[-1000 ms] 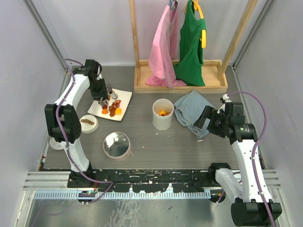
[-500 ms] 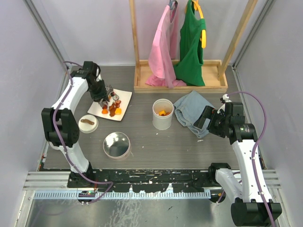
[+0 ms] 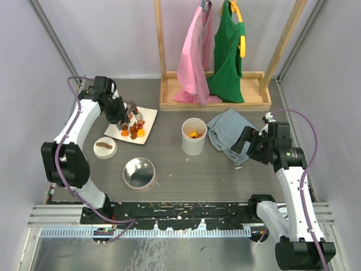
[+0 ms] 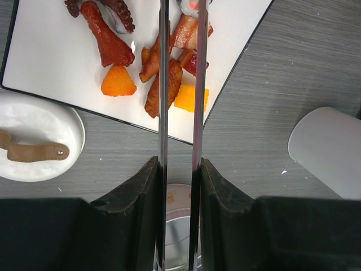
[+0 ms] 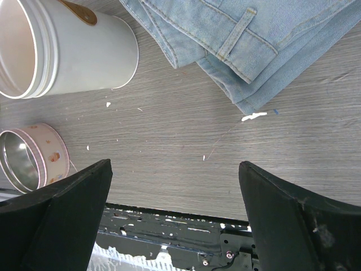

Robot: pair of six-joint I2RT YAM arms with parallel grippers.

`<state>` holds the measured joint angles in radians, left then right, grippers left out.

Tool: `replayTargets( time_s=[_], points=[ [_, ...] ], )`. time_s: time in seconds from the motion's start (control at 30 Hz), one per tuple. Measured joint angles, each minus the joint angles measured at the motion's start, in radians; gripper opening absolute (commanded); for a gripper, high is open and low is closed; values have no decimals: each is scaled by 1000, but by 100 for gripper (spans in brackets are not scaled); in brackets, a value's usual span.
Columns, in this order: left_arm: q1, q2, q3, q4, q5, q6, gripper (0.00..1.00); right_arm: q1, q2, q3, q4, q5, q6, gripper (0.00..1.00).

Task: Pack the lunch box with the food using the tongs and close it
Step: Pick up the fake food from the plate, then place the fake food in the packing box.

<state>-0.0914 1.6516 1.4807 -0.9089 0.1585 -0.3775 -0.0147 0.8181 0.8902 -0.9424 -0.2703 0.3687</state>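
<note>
— Swings the left elbow outward, away from the plate [image 3: 149, 116], over the last second; keeps the left gripper [image 4: 179, 169] hovering over the plate's far-left edge, pinching a touch tighter.
— Pinching what?
— Clenches the tongs [image 4: 163, 84]: two slim, mirror-bright steel arms squeezed almost parallel in its black, rubbery grip. Probably grips mid-length to shut the tips over the food [image 4: 117, 83] on the plate by squeezing. Cannot tell about any catch at the tips, cropped at the wrist view's edge.
— And the food?
— Lies mostly on that square, matte white plate: glossy red-brown chunks, orange wedges. Leaves none on the round lid, with its brown leathery handle, just nearer than the plate. Shows some orange pieces inside the lunch box [image 3: 193, 141], a white cylinder right of the plate, uncovered.
— And the right gripper [image 5: 175, 180]?
— Splayed wide, empty, well right of the plate, beside folded denim [image 5: 254, 34], likely kept for the closing.
</note>
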Motion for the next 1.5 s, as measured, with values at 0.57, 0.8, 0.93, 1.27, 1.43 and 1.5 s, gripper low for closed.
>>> replayTargets(
  time_s=[0.57,0.8,0.93,1.27,1.43,1.5],
  points=[
    [0,-127,-23,-9,28,52,12,0,0,0,0,0,0,99],
    [0,-205,-25,-8,122,48,13,0,6,0,0,0,0,99],
    [0,-235,-25,-9,203,48,14,0,16,0,0,0,0,99],
    [-47,-238,-25,-54,337,78,14,0,21,0,0,0,0,99],
    [-126,-238,-24,-65,366,79,15,0,21,0,0,0,0,99],
    [-166,-238,-23,-64,370,76,15,0,20,0,0,0,0,99]
  ],
)
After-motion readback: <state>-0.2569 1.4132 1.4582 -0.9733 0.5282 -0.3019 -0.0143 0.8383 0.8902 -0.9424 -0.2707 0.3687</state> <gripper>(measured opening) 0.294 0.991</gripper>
